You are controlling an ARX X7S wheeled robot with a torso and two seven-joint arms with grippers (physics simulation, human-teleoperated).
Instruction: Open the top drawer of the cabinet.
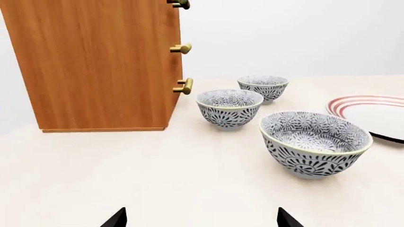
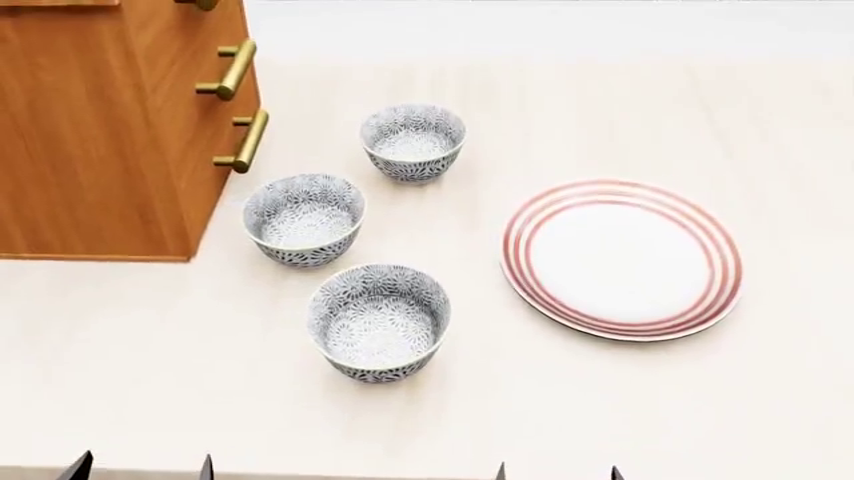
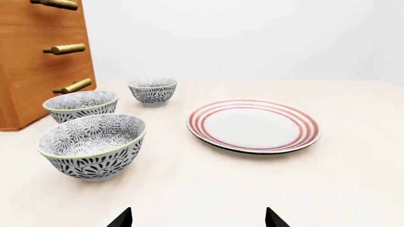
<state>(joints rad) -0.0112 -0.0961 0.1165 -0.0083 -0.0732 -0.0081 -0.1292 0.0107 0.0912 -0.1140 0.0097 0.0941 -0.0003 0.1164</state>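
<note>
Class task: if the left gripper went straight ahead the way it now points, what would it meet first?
Probably the middle patterned bowl, slightly right of its line; straight ahead the table looks free up to the middle bowl. The cabinet stands off to the side. Depth is uncertain.

The cabinet (image 2: 94, 130) runs off the head view's upper edge, so its top drawer cannot be made out; only an end of its highest visible handle (image 2: 200, 4) shows. Both tools are cropped to dark fingertips (image 2: 78, 467) below the bowls, their bodies unseen. In the left wrist view the plate (image 1: 372, 113) is cut off.
</note>
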